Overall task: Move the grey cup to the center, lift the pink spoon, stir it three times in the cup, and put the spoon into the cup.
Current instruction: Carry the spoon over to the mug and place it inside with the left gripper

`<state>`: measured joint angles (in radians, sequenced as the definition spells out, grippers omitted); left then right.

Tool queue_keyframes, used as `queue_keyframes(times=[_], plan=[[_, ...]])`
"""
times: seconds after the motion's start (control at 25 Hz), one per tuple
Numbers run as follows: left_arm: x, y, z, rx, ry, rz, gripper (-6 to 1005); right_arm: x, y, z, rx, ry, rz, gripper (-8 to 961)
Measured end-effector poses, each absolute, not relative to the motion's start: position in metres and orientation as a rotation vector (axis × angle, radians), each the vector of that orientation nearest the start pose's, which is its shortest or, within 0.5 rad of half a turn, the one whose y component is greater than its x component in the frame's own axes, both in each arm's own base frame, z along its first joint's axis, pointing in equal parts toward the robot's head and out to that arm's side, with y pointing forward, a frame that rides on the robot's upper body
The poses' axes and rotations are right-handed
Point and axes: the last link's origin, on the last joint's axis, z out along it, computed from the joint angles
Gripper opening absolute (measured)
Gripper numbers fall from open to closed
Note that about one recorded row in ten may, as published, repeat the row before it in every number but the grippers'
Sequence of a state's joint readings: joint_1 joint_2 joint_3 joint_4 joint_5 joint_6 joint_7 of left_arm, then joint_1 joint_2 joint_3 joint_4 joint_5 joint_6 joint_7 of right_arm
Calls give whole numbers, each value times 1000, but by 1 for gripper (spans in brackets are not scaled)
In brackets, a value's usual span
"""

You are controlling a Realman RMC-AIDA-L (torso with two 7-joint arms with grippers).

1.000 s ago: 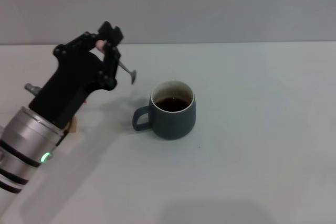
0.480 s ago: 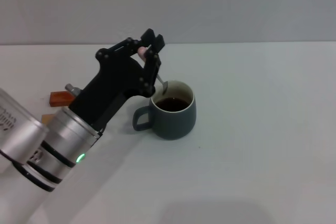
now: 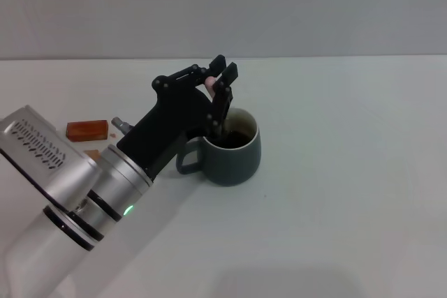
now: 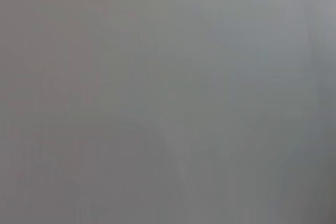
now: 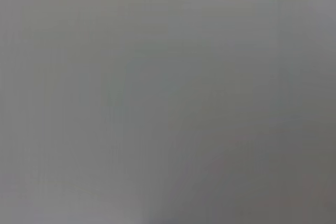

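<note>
Overhead, the left arm reaches in diagonally from the lower left, silver forearm low, black wrist angled up toward the grey cup [image 3: 230,153]. Left gripper [image 3: 218,83] sits just above the cup's near-left rim, fingers clamped on the pale pink handle of the pink spoon [image 3: 210,84]. Spoon points steeply down into the cup; its bowl is probably in the dark liquid, though the fingers hide it. Cup stands upright mid-table [image 3: 349,186], handle toward the arm. Reddish-brown block [image 3: 87,130] lies behind the forearm. Both wrist views show only flat grey. Right arm not seen.
</note>
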<state>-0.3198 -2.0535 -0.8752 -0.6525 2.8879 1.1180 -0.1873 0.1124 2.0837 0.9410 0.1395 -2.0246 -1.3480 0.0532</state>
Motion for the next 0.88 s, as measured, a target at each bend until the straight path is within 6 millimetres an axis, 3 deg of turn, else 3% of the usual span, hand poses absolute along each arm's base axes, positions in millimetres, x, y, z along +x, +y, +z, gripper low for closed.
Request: queue_keyframes(times=[0.88], plan=[[-211, 330, -86, -2110, -234, -909, 144, 424, 203, 40, -1111, 641, 463, -1]])
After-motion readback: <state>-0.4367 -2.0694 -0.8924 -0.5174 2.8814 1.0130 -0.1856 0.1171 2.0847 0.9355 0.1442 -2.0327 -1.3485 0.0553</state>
